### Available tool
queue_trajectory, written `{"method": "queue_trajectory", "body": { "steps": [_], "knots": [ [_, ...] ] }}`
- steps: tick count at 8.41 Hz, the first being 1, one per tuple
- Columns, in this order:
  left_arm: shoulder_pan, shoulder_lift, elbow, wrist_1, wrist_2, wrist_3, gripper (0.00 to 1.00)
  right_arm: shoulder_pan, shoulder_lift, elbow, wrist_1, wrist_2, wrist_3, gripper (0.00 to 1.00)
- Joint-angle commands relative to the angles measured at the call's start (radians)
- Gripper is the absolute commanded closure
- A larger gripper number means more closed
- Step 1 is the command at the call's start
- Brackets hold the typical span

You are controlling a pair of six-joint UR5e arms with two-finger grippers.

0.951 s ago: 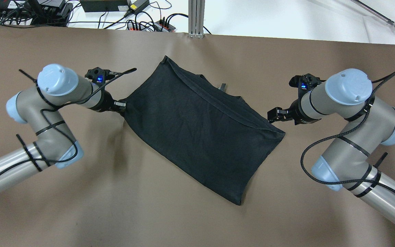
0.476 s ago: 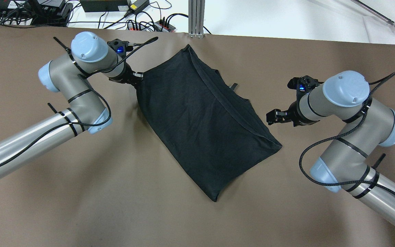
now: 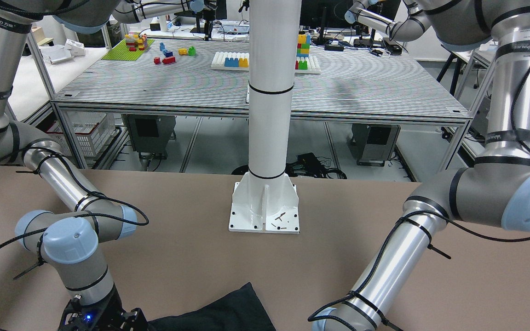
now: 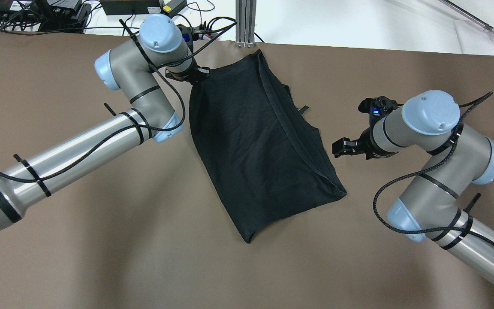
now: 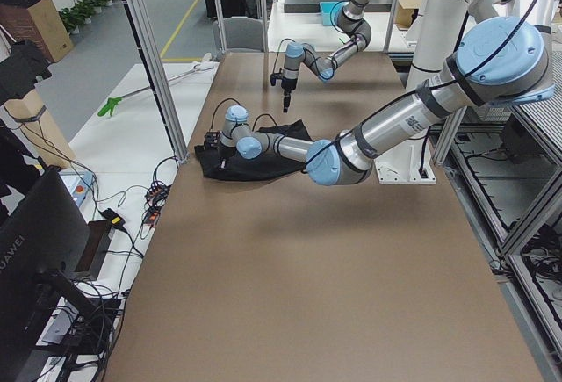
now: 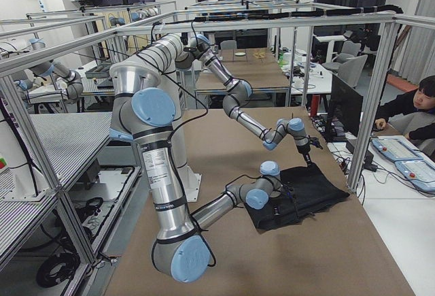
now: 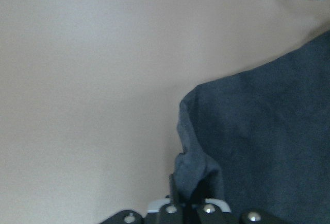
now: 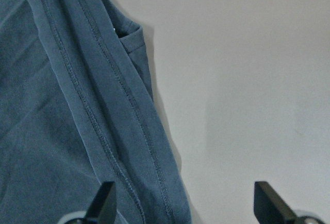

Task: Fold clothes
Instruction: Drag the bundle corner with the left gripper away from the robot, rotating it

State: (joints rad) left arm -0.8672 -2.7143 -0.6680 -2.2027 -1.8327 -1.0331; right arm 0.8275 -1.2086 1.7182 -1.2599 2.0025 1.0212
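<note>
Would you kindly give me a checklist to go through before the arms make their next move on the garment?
1. Left gripper shut on a garment corner: ok, fabric is pinched in it.
2. Right gripper open: ok, jaws stand apart in its wrist view.
3. Right gripper free of cloth: ok, it holds nothing; the hem lies below it.
4. Garment wholly on the table: not ok, the left gripper holds one corner up.
5. Garment square to the table edge: not ok, it lies slanted.
</note>
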Motion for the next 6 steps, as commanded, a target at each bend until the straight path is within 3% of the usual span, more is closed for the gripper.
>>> {"method": "queue_trajectory", "body": {
  "steps": [1,2,4,6],
  "knots": [
    [-0.035,0.028,-0.023,-0.003,0.003,0.156,0.04,-0.013,0.006,-0.002,-0.004,-0.014,-0.006,0.06],
    [-0.079,0.124,-0.142,0.001,-0.020,0.212,0.05,-0.016,0.020,-0.012,-0.006,-0.016,-0.003,0.06],
    [-0.185,0.221,-0.228,0.003,-0.202,0.283,0.05,-0.018,0.055,-0.069,0.019,-0.025,0.011,0.07],
    [-0.187,0.280,-0.280,-0.005,-0.204,0.309,0.05,-0.018,0.099,-0.226,0.204,-0.033,0.164,0.08]
  ]
}}
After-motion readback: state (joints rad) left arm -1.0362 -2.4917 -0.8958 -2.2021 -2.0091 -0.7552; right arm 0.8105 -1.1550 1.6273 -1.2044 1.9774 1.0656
